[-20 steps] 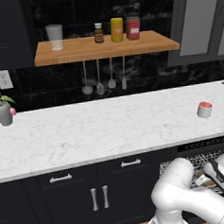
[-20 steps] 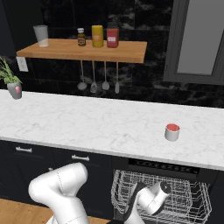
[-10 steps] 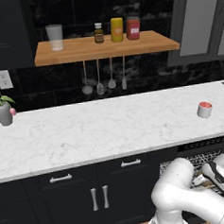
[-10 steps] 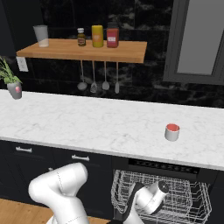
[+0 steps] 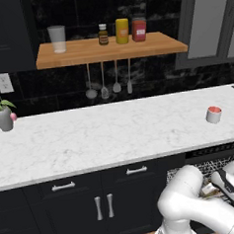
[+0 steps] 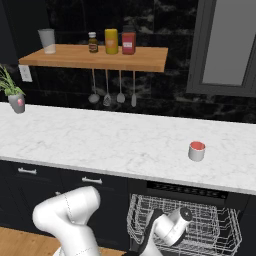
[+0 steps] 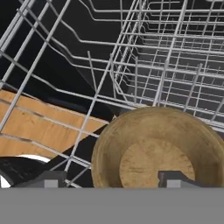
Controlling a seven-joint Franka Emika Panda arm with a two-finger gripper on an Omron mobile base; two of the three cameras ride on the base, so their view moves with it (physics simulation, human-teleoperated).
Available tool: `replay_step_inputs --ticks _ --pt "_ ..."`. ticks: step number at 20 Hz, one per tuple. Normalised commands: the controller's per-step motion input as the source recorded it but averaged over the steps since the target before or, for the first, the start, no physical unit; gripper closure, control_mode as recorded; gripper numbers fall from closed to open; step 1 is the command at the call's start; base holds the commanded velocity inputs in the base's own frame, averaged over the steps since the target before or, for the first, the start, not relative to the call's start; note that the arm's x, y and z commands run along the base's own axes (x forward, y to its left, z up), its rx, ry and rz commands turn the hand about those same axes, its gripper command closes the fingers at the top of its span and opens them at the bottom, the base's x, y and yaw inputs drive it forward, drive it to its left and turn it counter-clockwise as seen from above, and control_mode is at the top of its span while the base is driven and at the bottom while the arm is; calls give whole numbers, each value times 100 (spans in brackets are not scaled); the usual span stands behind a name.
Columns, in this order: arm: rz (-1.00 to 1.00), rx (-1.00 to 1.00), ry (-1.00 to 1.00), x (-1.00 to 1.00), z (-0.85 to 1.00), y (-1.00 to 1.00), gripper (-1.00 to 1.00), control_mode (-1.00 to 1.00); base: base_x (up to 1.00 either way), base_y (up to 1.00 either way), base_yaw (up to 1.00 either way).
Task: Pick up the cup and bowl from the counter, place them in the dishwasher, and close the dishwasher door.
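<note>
A glossy white arm [image 5: 194,202] of rounded, bulbous segments with dark joints; small dark grey finger tips [image 7: 175,178].

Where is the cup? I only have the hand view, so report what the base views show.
Observer: The cup stands upright on the counter, right of the middle, above the open dishwasher.
Operator: Confirm the arm's position.
Observer: The arm reaches down in front of the pulled-out rack, well below the counter's edge.
Operator: Report what else sits on that counter.
Observer: A small potted plant stands at the far left end, far from the cup.
Operator: Check the wall above it.
Observer: A wooden shelf carries a tumbler and three jars, with utensils hanging beneath.
</note>
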Motion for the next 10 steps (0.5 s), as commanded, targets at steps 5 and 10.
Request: replay_step_inputs --ticks 5,10 --pt "0 -2 0 0 33 0 -100 -100 0 0 0" --pt "0 4 0 -11 98 0 -100 -100 0 0 0"
